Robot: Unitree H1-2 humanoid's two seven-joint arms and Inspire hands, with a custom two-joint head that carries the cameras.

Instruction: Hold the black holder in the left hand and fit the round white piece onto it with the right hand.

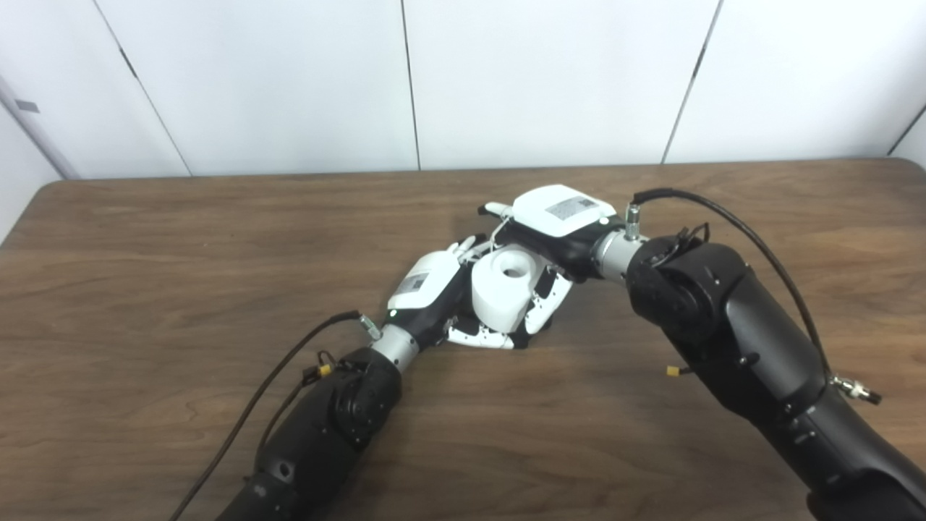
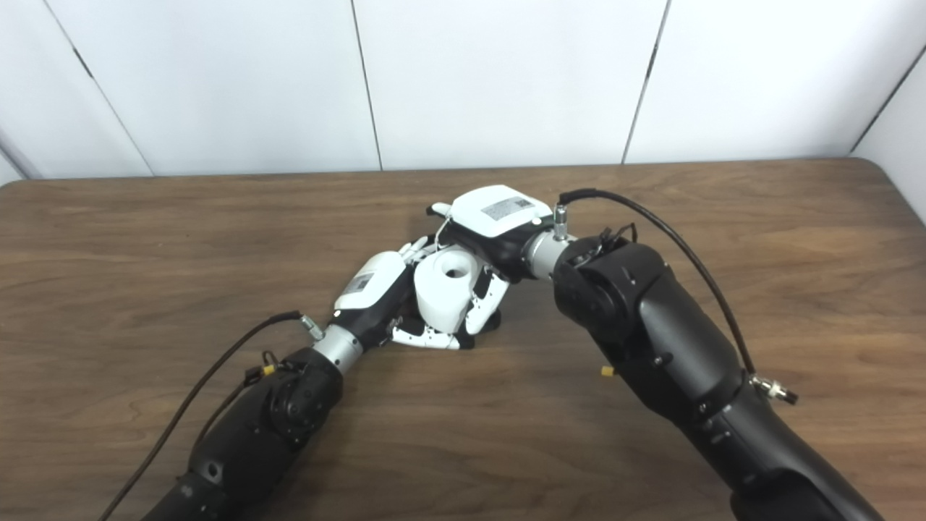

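White piece (image 1: 504, 286) btwn both hands, on black holder

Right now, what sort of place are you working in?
Probably a lab or test room: a bare wooden table set against plain white wall panels, with only the round white piece and the black holder between the left robot hand and right robot hand.

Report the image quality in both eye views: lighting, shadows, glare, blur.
Left eye view: soft, even light; faint shadow beneath the hands on the brown wooden table; the round white piece with a hole in its top is bright yet its edges stay readable. Right eye view: same lighting, mild overall softness, no motion blur; the white back of the right hand looks nearly washed out.
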